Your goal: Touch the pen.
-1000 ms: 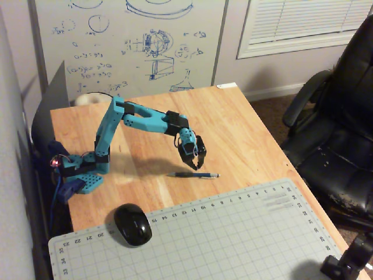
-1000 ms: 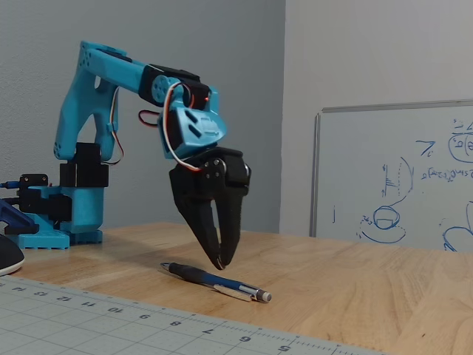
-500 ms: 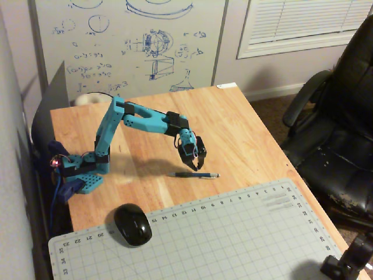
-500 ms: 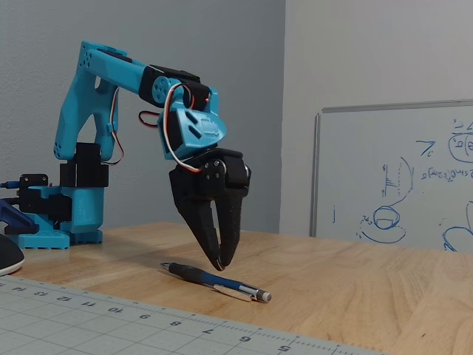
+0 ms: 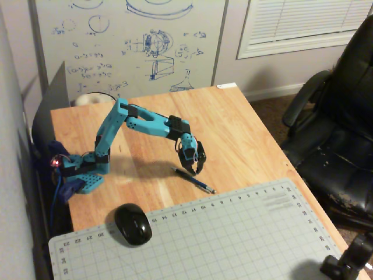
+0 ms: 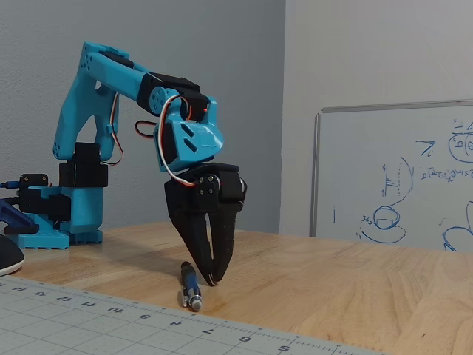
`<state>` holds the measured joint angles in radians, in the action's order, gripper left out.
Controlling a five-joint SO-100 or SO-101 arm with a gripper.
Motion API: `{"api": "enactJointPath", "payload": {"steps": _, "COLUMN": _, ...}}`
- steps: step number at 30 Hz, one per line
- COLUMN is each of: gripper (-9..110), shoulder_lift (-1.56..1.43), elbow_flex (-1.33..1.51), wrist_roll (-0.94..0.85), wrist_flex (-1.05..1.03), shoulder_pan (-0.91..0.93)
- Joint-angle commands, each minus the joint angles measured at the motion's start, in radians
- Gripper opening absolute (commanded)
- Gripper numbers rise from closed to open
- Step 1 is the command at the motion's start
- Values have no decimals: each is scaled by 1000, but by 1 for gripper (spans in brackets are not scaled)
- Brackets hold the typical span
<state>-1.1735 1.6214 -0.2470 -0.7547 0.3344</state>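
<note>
The pen (image 5: 194, 180) lies on the wooden table (image 5: 250, 134) just behind the cutting mat's far edge; it is dark at one end and blue with a pale tip at the other. It also shows end-on in a fixed view (image 6: 190, 283). My gripper (image 5: 196, 171) points down with its black fingers closed together, empty. In a fixed view the gripper (image 6: 211, 279) has its tips at the table surface, right beside the pen's middle. I cannot tell whether the tips touch the pen.
A black mouse (image 5: 133, 224) sits on the grey cutting mat (image 5: 233, 233) at the front; the mat's edge (image 6: 89, 314) runs just before the pen. The arm's base (image 5: 84, 175) stands at the table's left. A black office chair (image 5: 338, 134) is at the right, a whiteboard (image 5: 134, 41) behind.
</note>
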Motion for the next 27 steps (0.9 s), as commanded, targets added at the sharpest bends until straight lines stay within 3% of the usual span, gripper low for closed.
{"api": "enactJointPath", "payload": {"steps": 1, "gripper": 1, "shoulder_lift": -43, "elbow_flex": -78, "wrist_roll": -9, "wrist_flex": 12, "shoulder_pan": 0}}
{"api": "enactJointPath", "payload": {"steps": 6, "gripper": 1, "shoulder_lift": -164, "elbow_flex": -67, "wrist_roll": -6, "wrist_flex": -9, "shoulder_pan": -6}}
{"api": "enactJointPath", "payload": {"steps": 14, "gripper": 1, "shoulder_lift": -275, "elbow_flex": -78, "wrist_roll": -9, "wrist_flex": -207, "shoulder_pan": 3}}
{"api": "enactJointPath", "payload": {"steps": 27, "gripper": 1, "shoulder_lift": -137, "elbow_flex": -77, "wrist_roll": -9, "wrist_flex": -225, "shoulder_pan": 8}}
